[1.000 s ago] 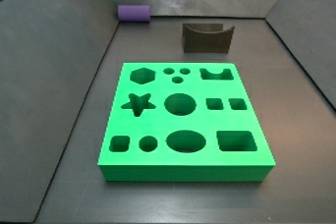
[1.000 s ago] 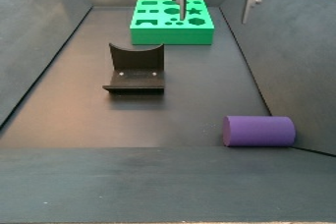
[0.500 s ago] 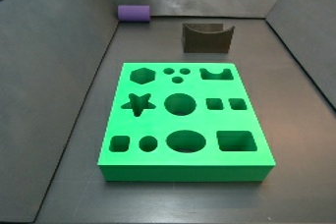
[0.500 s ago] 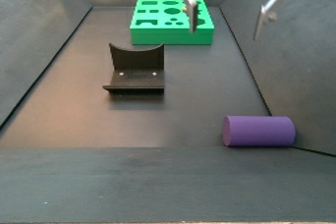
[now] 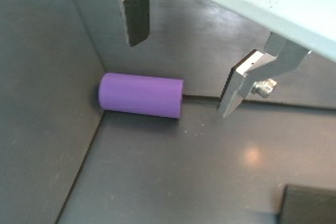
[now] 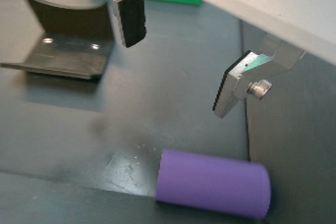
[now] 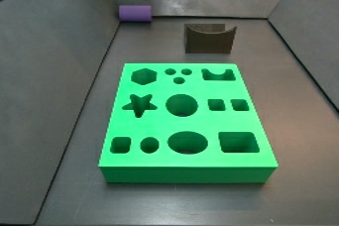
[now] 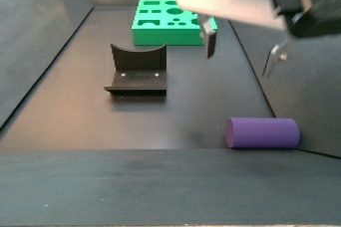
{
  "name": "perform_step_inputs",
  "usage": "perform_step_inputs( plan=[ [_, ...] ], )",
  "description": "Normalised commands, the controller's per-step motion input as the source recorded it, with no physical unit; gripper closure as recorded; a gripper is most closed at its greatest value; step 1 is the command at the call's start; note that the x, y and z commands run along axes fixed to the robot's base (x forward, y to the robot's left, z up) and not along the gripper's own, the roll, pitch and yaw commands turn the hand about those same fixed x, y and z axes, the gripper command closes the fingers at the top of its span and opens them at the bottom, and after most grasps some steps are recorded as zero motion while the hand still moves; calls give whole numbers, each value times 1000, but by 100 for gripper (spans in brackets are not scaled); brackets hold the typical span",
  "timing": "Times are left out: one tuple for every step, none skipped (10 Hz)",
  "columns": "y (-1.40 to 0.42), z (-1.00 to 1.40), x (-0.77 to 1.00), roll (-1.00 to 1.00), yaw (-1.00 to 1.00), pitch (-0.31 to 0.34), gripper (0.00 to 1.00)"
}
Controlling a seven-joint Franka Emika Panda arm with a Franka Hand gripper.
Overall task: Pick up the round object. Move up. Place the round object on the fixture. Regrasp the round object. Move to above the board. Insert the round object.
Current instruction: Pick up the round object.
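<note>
Gripper above peg, nothing held.
We saw the gripper (image 5: 184,63) hanging with fingers apart and empty over the round object (image 5: 140,94), which lay on the floor, apart from the fixture (image 8: 136,70).

The gripper (image 8: 242,47) hangs in mid-air, jaws spread wide, holding nothing.

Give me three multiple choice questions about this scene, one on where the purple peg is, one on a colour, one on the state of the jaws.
1. Where is the round object?
A. lying on the floor by the wall
B. in the fixture's notch
C. in a board hole

2. What colour is the board?
A. purple
B. green
C. grey

3. The gripper jaws are:
A. shut on the peg
B. shut, empty
C. open, empty

Key: 1 A, it lies on the floor, apart from the fixture. 2 B, bright green in both side views. 3 C, both wrist views show the fingers apart above the peg.
</note>
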Motion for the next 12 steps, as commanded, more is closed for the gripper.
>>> perform_step_inputs(
  plan=[
    [257, -540, -111, 29, -760, 9, 0],
    [280, -571, -129, 43, -720, 0, 0],
    [363, -574, -197, 56, -609, 0, 0],
    [349, -594, -214, 61, -611, 0, 0],
    [346, -611, -157, 39, -634, 0, 0],
    [0, -91, 0, 129, -11, 54, 0],
    [29, 0, 0, 0, 0, 0, 0],
    [97, -471, 31, -156, 0, -119, 0],
    [186, -671, 194, -183, -34, -150, 0],
    [211, -669, 231, -147, -160, -154, 0],
    [220, -620, 360, -187, -191, -139, 0],
    [94, -526, 294, -236, -266, -177, 0]
  ],
)
